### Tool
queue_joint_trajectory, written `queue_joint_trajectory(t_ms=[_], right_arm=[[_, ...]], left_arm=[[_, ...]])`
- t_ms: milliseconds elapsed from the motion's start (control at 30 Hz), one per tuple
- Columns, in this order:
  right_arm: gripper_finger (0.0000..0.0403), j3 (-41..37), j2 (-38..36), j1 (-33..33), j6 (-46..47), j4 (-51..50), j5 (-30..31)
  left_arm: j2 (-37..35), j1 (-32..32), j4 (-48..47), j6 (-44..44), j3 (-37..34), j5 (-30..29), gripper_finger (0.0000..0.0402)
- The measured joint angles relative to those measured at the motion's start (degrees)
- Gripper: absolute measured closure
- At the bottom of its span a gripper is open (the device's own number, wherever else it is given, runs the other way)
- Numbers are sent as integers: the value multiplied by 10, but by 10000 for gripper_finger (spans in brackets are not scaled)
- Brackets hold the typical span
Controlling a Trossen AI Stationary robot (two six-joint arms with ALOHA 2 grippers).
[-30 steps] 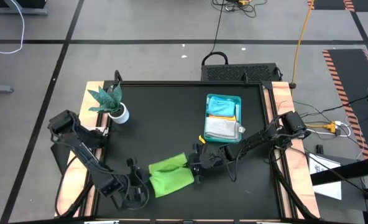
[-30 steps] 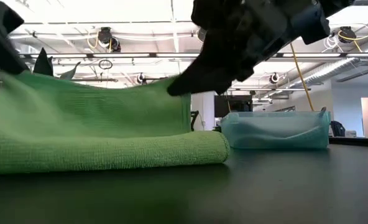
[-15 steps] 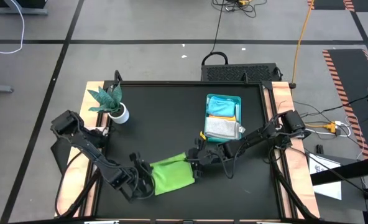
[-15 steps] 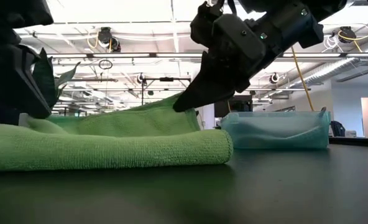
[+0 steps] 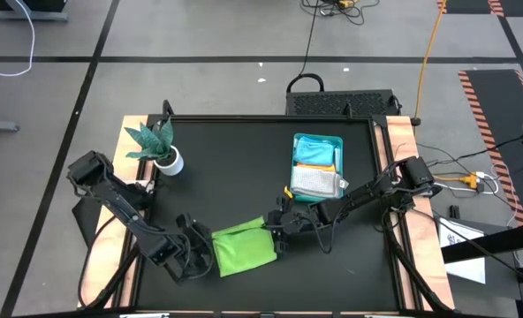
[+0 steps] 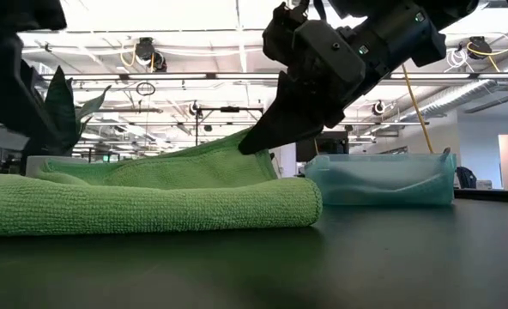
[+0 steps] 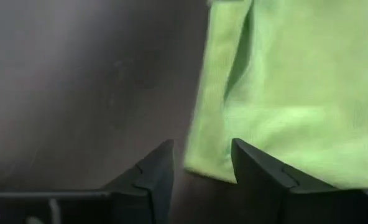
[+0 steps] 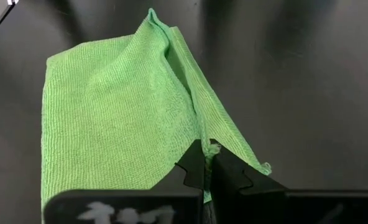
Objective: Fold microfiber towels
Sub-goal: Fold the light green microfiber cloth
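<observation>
A lime green microfiber towel (image 5: 241,249) lies folded near the table's front edge, its lower layers flat on the black top. My right gripper (image 5: 276,237) is shut on the towel's right edge and holds the top layer up in a low peak (image 6: 237,153). At the towel's left end my left gripper (image 7: 199,163) stands open. Its fingers are on either side of the towel's near corner (image 7: 204,163), and no touch shows. In the low view the towel's left end (image 6: 48,168) lies free on the lower layer. My right gripper pinches the towel's right edge (image 8: 210,148) between its two shut fingers. It comes slanting down from the table's right side. One layer or several, I cannot tell. The cloth rises in a ridge (image 8: 178,68) to the fingertips while the rest of the towel lies on the table.
A teal tray (image 5: 317,143) holding more folded towels stands right of centre, just behind my right arm. A small plant in a white pot (image 5: 162,150) stands at the far left. Bare black table lies between them and in front of the towel.
The towel's top layer, held up taut between both grippers a second ago, has sunk onto the lower layers. My left gripper has let go of the towel's left end, which now lies free. My right gripper keeps its hold on the right edge, slightly lower.
</observation>
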Motion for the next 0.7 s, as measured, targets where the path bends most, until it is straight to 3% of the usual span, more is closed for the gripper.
queue_joint_trajectory(t_ms=[100,233,367,500,700], right_arm=[[403,0,0,0,-3,0,1],[403,0,0,0,-11,0,1],[403,0,0,0,-11,0,2],[403,0,0,0,-13,0,1],[403,0,0,0,-13,0,2]], left_arm=[[2,-15,58,15,-2,-14,231],[29,-33,201,58,-19,-18,229],[65,-50,283,33,-21,-17,229],[86,-71,319,-12,-21,-2,229],[86,-99,272,-138,-21,-32,229]])
